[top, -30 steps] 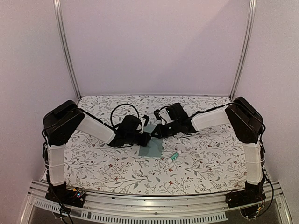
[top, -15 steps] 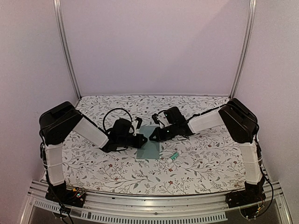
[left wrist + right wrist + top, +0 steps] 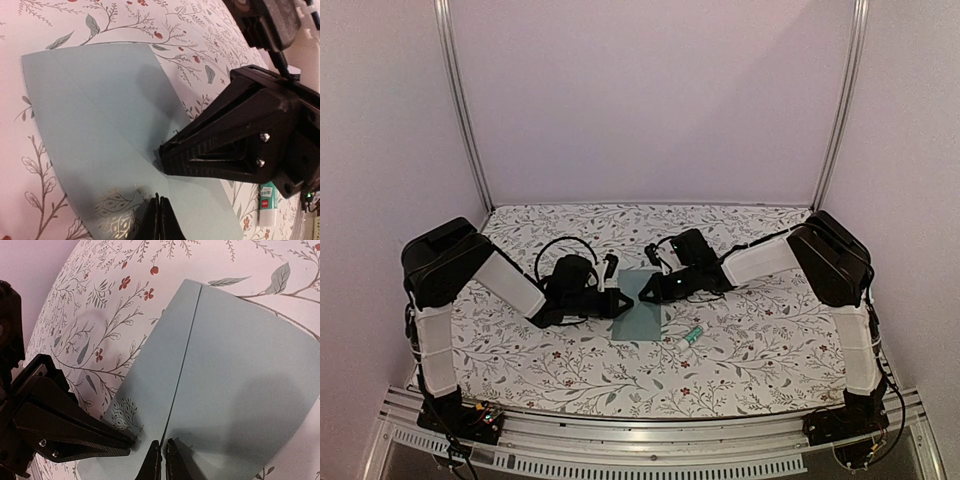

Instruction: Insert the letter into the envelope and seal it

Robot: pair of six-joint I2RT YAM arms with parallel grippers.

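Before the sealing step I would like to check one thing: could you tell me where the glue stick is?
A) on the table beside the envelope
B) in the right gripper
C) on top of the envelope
A: the glue stick lies on the table just right of the envelope, not on it.

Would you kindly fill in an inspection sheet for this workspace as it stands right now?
Surface: floral-print table cover, lying flat.
Job's things: envelope lies flat mid-table, with a fold line showing in the wrist views; letter not seen in any view.
Clutter: glue stick lying by the envelope's near right corner.
Grippers: left gripper and right gripper are both shut, tips meeting on the envelope; a pinch cannot be confirmed.
Cables: black cable looping over the left wrist.
Surroundings: plain pale walls, metal frame posts.
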